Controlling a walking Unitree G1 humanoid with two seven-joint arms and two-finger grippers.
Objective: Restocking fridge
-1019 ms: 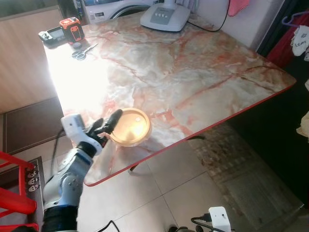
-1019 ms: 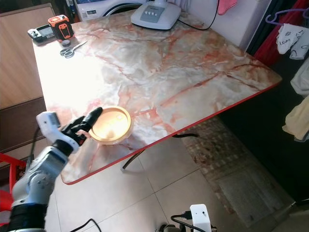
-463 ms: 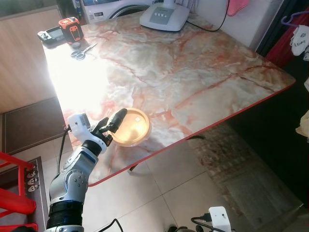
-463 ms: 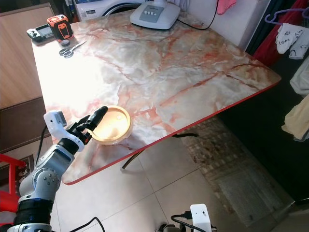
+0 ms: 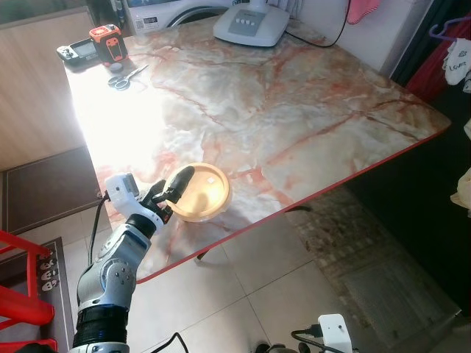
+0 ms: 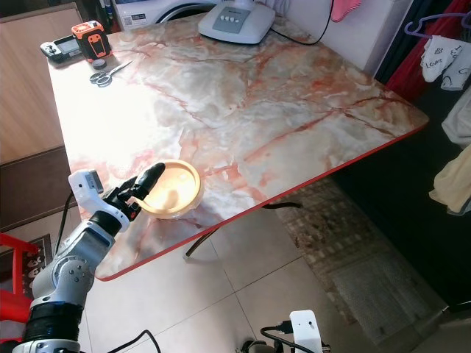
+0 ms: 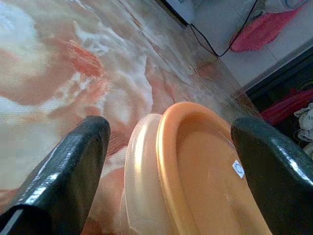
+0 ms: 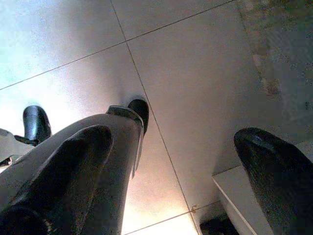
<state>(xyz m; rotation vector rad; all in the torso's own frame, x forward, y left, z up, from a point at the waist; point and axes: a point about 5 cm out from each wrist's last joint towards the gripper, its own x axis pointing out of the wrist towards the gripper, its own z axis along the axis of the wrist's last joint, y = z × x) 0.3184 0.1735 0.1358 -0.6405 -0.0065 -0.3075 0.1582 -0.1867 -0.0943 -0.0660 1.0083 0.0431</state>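
A round, shallow container with an orange lid (image 5: pixel 202 193) sits on the marble table (image 5: pixel 294 110) close to its front left edge. My left gripper (image 5: pixel 172 193) is at the container's left rim, open, with one black finger reaching over the lid. In the left wrist view the fingers (image 7: pixel 73 161) stand wide apart on either side of the container (image 7: pixel 205 171), and I cannot tell if they touch it. My right gripper (image 8: pixel 171 142) hangs open over the floor tiles beside my leg.
Scissors (image 5: pixel 124 77), an orange-black device (image 5: pixel 109 43) and a white appliance (image 5: pixel 252 26) with a cable lie at the table's far side. The red table edge (image 5: pixel 221 246) runs just in front of the container. A red frame (image 5: pixel 22 298) is on the floor at left.
Over the last second my left gripper moved forward and closer to the container's rim. In the last half second it has hardly moved. The container stays in place.
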